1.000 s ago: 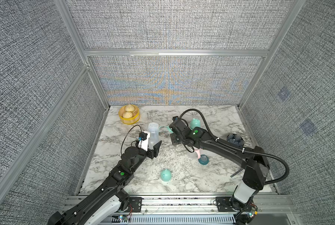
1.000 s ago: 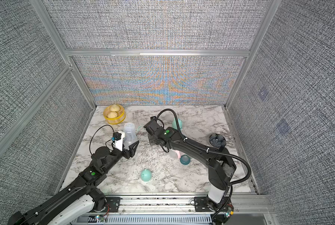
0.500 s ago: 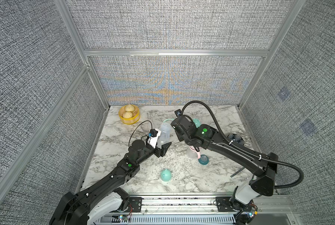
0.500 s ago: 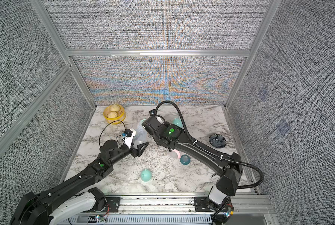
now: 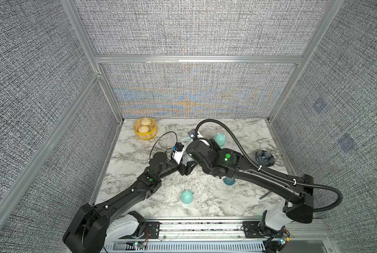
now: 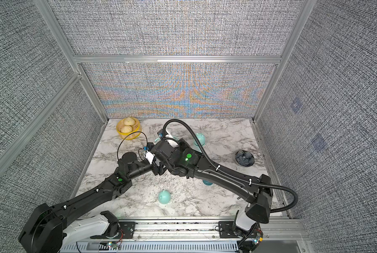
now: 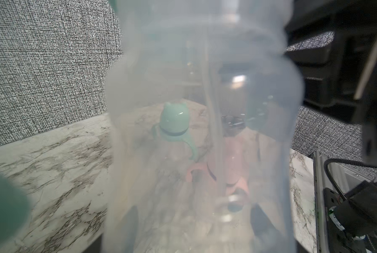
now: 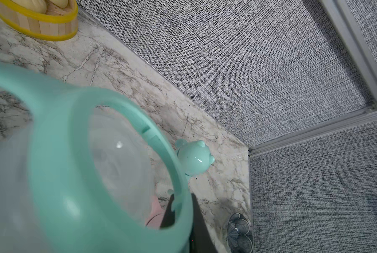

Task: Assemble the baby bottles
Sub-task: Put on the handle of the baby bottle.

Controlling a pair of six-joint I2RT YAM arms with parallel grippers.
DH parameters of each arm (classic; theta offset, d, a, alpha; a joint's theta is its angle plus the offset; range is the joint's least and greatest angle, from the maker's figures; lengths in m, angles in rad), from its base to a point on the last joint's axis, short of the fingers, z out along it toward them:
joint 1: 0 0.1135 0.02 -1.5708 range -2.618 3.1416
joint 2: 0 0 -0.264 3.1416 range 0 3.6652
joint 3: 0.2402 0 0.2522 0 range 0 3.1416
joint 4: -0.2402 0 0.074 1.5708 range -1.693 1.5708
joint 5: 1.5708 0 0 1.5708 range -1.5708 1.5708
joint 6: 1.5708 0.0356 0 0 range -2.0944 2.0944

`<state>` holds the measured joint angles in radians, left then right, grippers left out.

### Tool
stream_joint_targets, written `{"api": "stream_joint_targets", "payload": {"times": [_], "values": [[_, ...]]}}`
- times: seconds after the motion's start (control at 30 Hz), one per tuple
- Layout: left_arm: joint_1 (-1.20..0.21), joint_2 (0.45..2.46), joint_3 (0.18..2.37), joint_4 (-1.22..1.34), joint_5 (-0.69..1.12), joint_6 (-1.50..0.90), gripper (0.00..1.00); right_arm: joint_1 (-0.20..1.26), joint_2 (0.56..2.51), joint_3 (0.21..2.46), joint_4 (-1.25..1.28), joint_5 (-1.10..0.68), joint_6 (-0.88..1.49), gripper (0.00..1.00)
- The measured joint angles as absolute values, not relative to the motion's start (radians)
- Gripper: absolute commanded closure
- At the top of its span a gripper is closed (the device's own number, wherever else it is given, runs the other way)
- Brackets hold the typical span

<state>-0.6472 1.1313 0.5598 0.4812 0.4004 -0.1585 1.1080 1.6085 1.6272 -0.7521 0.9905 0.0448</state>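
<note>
marble tabletop (image 5: 227,206) between grey fabric walls is carrying the scene. left gripper (image 5: 185,167) is gripping the clear bottle (image 7: 196,109), its jaws clenched on the body, the bottle filling the left wrist view. right gripper (image 8: 182,219) is facing it from the opposite side, pinching the wall of the mint handle ring (image 8: 51,186), with the bottle showing through the ring's opening; whether the ring is sitting around the neck or just over it cannot be told. beyond the right gripper a capped mint bottle (image 5: 219,140) is standing; a loose mint cap (image 5: 186,196) is lying well apart from both grippers.
</note>
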Motion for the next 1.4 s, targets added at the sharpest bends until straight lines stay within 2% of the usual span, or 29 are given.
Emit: {"api": "stream_joint_targets", "payload": {"times": [0.57, 0.9, 1.17, 1.33, 1.4], "values": [[-0.647, 1.116, 0.549, 0.491, 0.402, -0.176, 1.00, 1.180, 1.622, 1.567, -0.586, 1.163, -0.162, 1.00], [-0.651, 1.066, 0.507, 0.499, 0.362, -0.196, 1.00, 1.191, 1.591, 1.496, -0.522, 1.169, -0.207, 1.00], [-0.652, 1.090, 0.511, 0.524, 0.373, -0.191, 1.00, 1.220, 1.563, 1.456, -0.467, 1.169, -0.242, 0.84], [-0.651, 1.100, 0.516, 0.528, 0.357, -0.199, 1.00, 1.243, 1.542, 1.418, -0.424, 1.153, -0.297, 0.81], [-0.651, 1.100, 0.516, 0.531, 0.346, -0.201, 1.00, 1.244, 1.531, 1.409, -0.408, 1.145, -0.314, 0.76]]}}
